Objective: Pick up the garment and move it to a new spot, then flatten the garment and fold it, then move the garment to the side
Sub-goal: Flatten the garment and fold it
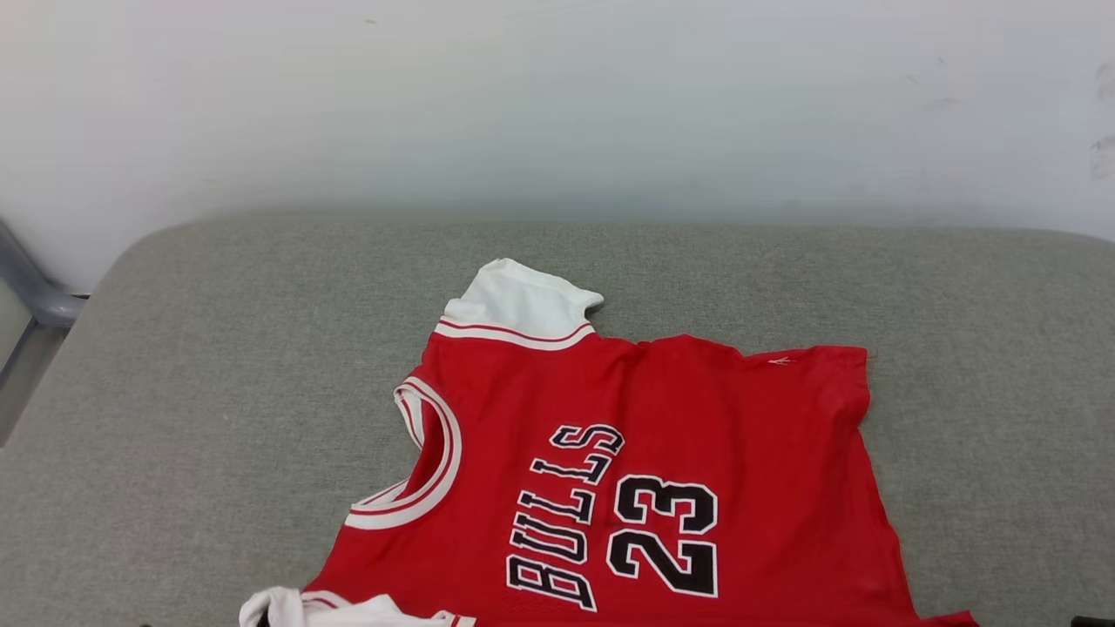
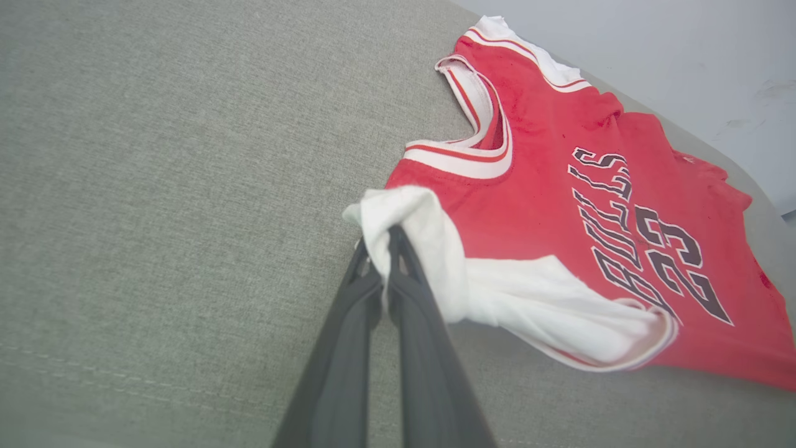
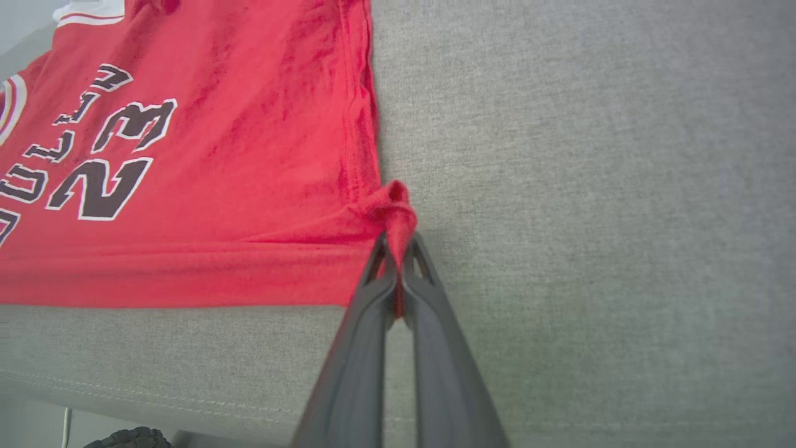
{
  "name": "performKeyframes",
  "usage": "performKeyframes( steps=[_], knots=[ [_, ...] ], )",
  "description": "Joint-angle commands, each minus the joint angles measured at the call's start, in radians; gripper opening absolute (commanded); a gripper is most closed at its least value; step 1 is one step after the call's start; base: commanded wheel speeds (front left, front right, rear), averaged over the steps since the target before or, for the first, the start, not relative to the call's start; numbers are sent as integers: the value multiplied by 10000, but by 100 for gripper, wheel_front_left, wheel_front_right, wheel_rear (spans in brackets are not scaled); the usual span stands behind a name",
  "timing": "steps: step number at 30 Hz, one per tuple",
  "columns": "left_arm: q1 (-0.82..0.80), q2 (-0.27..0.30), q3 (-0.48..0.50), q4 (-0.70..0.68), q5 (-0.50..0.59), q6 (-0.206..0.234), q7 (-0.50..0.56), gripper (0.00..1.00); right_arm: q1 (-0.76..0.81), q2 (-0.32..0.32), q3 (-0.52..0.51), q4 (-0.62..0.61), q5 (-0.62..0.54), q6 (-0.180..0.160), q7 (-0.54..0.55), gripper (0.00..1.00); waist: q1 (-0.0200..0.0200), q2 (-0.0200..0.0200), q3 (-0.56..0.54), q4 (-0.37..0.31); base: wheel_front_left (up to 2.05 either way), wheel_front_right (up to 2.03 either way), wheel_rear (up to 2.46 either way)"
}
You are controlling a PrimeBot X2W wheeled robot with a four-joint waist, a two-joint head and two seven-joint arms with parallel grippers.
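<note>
The garment (image 1: pixel 662 453), a red jersey with white sleeves and black "BULLS 23" lettering, lies spread face up on the grey cushion, collar toward the left of the head view. My left gripper (image 2: pixel 379 239) is shut on the bunched white near sleeve (image 2: pixel 423 249). My right gripper (image 3: pixel 398 246) is shut on the red bottom hem corner (image 3: pixel 395 208), which puckers up between its fingers. The far white sleeve (image 1: pixel 518 305) lies flat at the garment's upper edge.
The grey fabric cushion (image 1: pixel 218 392) spreads wide around the garment, with bare room left, right and behind. A pale wall (image 1: pixel 557 104) rises behind it. A grey frame part (image 1: pixel 35 296) stands at the far left. The cushion's front edge (image 3: pixel 155 398) runs close below the hem.
</note>
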Motion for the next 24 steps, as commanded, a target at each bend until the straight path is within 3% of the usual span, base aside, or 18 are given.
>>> performKeyframes(
  steps=[1, 5, 10, 24],
  knots=[
    [95, 301, 299, -128, 15, 243, 24, 0, 155, -8, -396, -284, -89, -166, 207, 0, 3, -1, -22, 20, 0, 0, 0],
    [-330, 405, 191, -636, 167, 290, 213, 0, 302, 341, -526, -1301, -561, -156, 891, 0, 3, -1, -5, 53, 0, 0, 0],
    [-1460, 405, -241, -463, 379, -87, 539, 0, -436, 266, -328, -1870, -905, -114, 1409, 0, 3, -1, 195, -34, 0, 0, 0],
    [-4816, -545, -1173, 2426, 779, -1542, 197, 0, -3147, -460, 968, -86, -704, -102, 1068, 0, 3, -1, 1844, -161, 0, 0, 0]
  ],
)
